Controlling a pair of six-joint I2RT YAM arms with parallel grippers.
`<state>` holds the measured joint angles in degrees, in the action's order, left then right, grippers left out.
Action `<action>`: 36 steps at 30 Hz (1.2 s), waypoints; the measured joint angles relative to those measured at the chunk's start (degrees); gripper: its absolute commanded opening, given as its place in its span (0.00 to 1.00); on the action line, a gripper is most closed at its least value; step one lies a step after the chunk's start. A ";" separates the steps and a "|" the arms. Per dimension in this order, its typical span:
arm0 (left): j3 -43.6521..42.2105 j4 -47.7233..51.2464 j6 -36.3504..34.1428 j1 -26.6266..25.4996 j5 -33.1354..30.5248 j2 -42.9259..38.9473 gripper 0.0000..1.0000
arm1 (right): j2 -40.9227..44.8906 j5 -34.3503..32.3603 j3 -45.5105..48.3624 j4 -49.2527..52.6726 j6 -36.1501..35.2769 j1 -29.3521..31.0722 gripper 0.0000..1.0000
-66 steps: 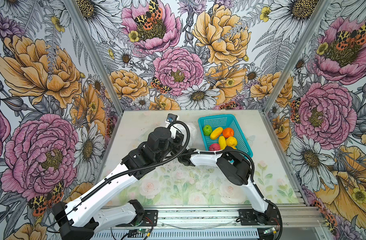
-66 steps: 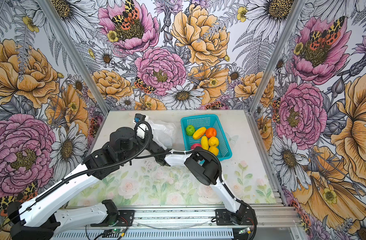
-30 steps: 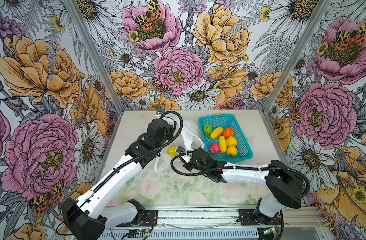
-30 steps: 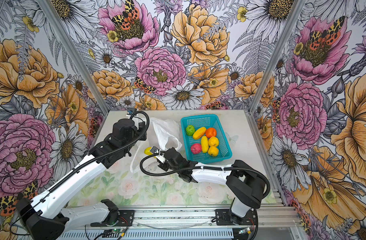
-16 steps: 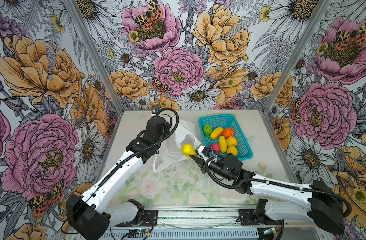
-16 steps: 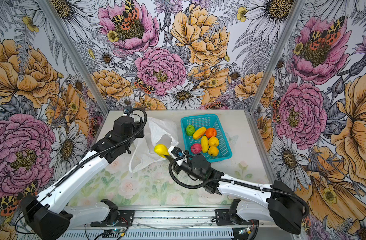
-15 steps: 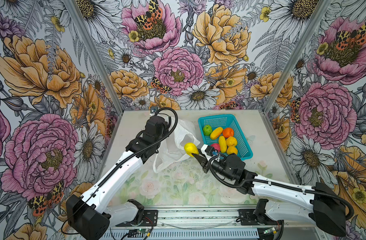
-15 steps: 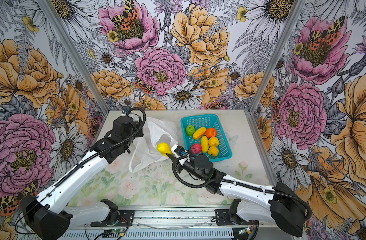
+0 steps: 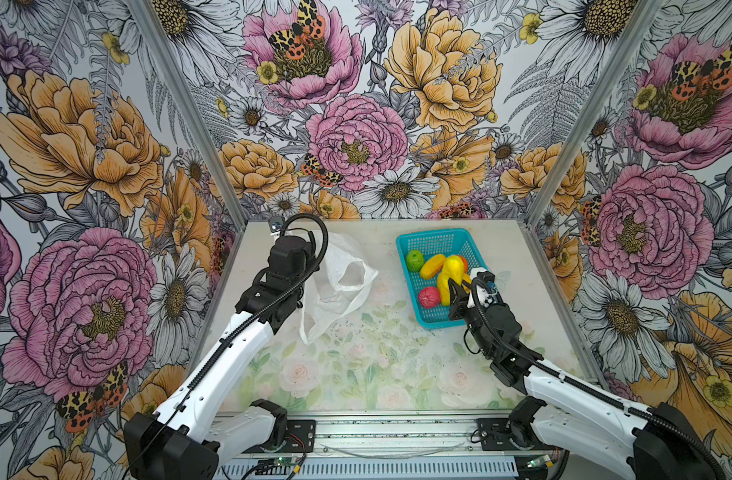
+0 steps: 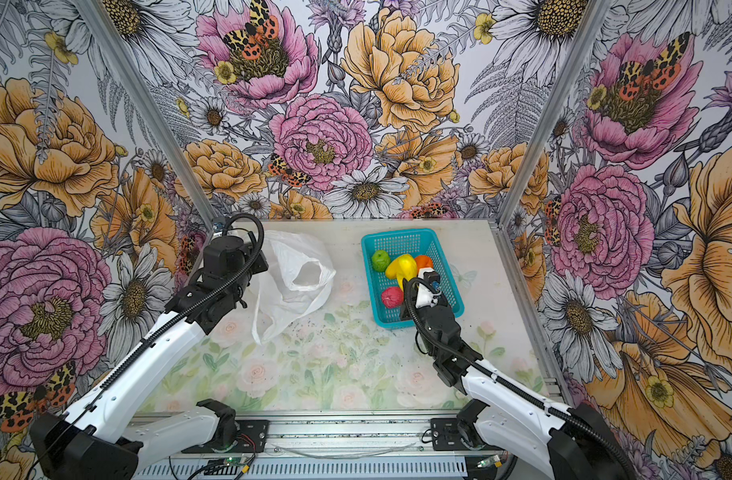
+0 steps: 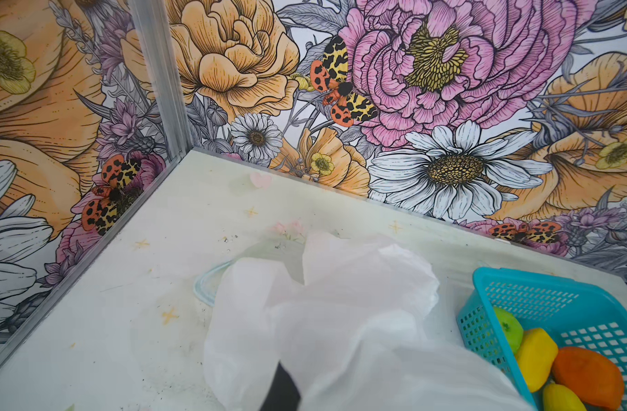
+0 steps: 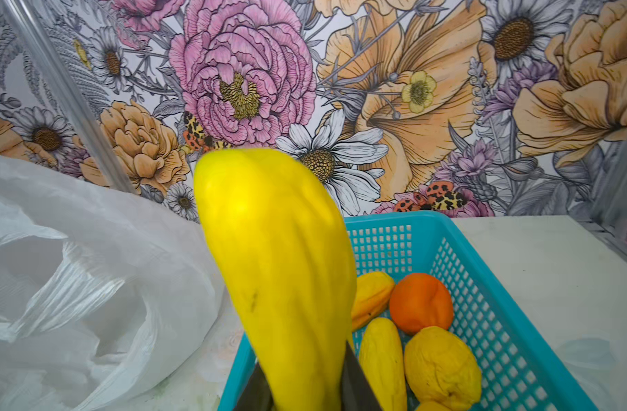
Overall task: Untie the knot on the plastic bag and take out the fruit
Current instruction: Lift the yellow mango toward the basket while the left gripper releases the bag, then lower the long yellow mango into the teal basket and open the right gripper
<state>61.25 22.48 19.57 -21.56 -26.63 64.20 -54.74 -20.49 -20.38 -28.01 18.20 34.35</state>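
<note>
Finding: the right gripper (image 9: pixel 458 291) is closed partway on the lower end of a yellow oblong plastic fruit (image 12: pixel 276 249), one dark finger on each side of it.

Position: in both top views the fruit hangs over the teal mesh plastic basket (image 9: pixel 433 235), near the middle of the basket. Its long axis stands nearly upright and runs up and away from the jaws. It is not yet resting among the other pieces.

Basket contents: a round green apple (image 9: pixel 414 261), a pink-red bumpy ball (image 9: pixel 429 297), a round orange fruit (image 12: pixel 420 302) and further yellow pieces.

Judgement: the coming move is a short descent and release. The fruit must tip off its upright line to lie down. The barest floor shows on the near side, next to the pink-red ball.

Bag: the white translucent crinkly plastic bag (image 9: pixel 339 291) lies well apart, to the left of the basket. Its mouth gapes and no knot is visible. No colour shows through the film, so it appears empty.

Left gripper (image 11: pixel 281 386): closed, with bag film at its fingers, which it appears to pinch. The right arm is the nearer to the basket.
</note>
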 measured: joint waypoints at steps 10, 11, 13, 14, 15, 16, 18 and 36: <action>0.35 -1.14 0.04 0.00 6.40 5.51 0.00 | -5.38 -0.02 1.31 3.96 6.14 -3.10 0.13; 0.50 -1.14 0.04 0.00 6.75 5.92 0.00 | -6.51 0.44 1.22 4.20 6.56 -3.32 0.12; 0.90 -1.27 0.02 0.00 7.37 6.73 0.00 | -8.76 1.29 0.85 4.68 7.56 -3.34 0.12; 1.01 -1.33 0.02 0.00 7.54 6.95 0.00 | -9.75 1.70 0.59 4.79 7.98 -3.52 0.12; 1.22 -1.33 0.02 0.00 7.78 7.17 0.00 | -10.64 2.19 0.31 4.90 8.39 -3.63 0.12; 1.44 -1.33 0.02 0.00 7.93 7.32 0.00 | -11.50 2.49 -0.02 4.96 8.85 -3.65 0.12; 1.75 -1.38 0.02 0.00 8.17 7.58 0.00 | -13.05 3.13 -0.63 4.92 9.49 -3.69 0.12; 2.19 -1.36 0.02 0.11 8.70 8.02 0.00 | -10.49 3.93 -0.17 2.89 12.90 -3.96 0.55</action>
<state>63.44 21.12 19.59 -21.45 -17.93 72.23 -65.23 -16.56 -20.56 -25.12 31.09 30.39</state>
